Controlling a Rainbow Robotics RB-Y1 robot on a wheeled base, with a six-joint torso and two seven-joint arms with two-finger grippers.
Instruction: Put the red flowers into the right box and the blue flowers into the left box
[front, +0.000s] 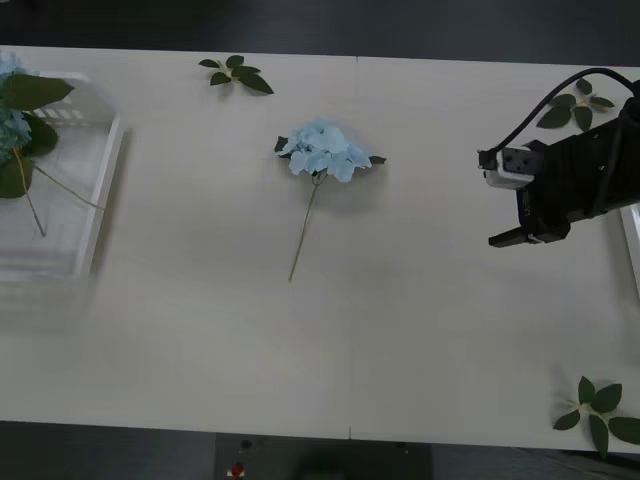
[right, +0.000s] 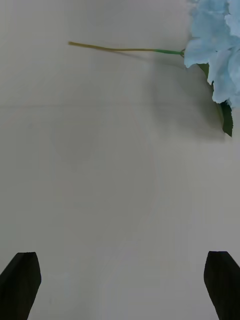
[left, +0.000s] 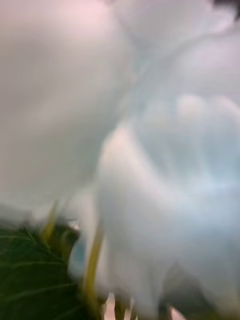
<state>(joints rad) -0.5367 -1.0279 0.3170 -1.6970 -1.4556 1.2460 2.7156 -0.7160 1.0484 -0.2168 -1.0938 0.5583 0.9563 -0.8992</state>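
One blue hydrangea lies loose at mid-counter, toward nine o'clock from my right gripper, which hovers released and empty. Farther at nine o'clock, the left box already holds blue blooms. My left gripper sits close over pale petals; I cannot tell its state. At three o'clock, the right box shows only its rim.

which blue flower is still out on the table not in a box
The blue flower lying mid-table, stem toward the robot; the others sit in the left box.
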